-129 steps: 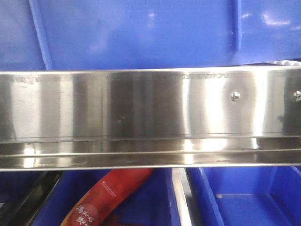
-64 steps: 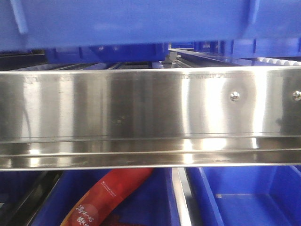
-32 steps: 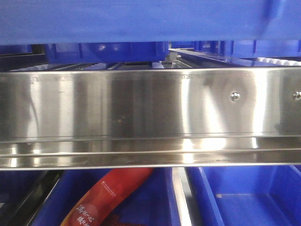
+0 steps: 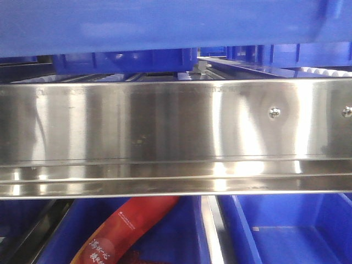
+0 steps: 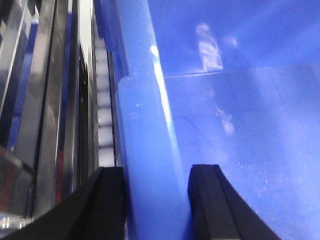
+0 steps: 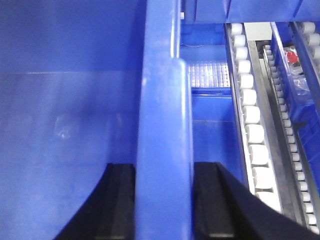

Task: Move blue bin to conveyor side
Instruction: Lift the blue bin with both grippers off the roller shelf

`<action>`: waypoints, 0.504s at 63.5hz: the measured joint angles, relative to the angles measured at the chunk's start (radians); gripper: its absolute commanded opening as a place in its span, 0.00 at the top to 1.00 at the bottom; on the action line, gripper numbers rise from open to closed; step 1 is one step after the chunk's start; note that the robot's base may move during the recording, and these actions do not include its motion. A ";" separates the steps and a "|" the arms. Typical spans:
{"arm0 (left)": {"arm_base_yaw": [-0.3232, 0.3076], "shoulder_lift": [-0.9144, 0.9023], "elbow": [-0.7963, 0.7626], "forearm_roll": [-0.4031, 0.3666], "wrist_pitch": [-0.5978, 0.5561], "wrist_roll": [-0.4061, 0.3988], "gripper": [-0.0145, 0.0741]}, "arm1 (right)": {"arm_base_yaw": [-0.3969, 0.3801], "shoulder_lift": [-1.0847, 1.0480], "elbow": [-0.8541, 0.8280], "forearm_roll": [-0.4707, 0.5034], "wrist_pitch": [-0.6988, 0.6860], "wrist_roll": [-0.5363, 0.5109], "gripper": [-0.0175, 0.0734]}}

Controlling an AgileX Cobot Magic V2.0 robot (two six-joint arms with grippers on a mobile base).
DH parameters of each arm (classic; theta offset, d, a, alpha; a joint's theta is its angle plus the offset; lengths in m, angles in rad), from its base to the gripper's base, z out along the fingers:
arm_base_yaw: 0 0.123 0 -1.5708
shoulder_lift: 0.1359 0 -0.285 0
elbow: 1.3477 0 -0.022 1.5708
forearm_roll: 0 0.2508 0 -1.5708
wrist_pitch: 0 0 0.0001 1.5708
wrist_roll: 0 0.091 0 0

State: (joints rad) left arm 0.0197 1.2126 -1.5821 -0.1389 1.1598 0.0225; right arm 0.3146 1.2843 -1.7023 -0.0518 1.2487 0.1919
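The blue bin (image 4: 165, 25) hangs above the steel rack, and only its underside and lower wall show as a band along the top of the front view. My left gripper (image 5: 156, 172) is shut on the bin's left rim (image 5: 147, 125), with one black finger (image 5: 107, 200) outside and the other inside the wall. My right gripper (image 6: 165, 167) is shut on the bin's right rim (image 6: 162, 110) in the same way. The bin's smooth inside wall (image 6: 65, 125) fills most of both wrist views. The conveyor is partly in view.
A shiny stainless-steel rail (image 4: 176, 137) spans the front view just below the bin. Under it sit a blue crate holding a red packet (image 4: 132, 225) and another blue crate (image 4: 286, 231). More blue crates (image 4: 126, 59) stand behind. White rollers (image 6: 250, 120) run beside the bin.
The blue bin has risen: four seconds ago it covered the whole area above the rail, and now it is only a top band, with the rollers and back crates showing beneath it.
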 measured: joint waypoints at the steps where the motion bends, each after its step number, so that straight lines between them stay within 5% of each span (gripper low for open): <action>1: 0.000 0.000 0.000 0.000 -0.002 0.000 0.86 | 0.000 0.000 0.000 0.000 0.000 0.000 0.88; 32: 0.000 0.000 0.000 -0.002 -0.016 0.002 0.86 | 0.000 0.000 0.000 0.000 0.002 0.002 0.88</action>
State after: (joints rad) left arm 0.0197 1.2126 -1.5821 -0.1407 1.1434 0.0246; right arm 0.3146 1.2843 -1.7023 -0.0518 1.2505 0.1937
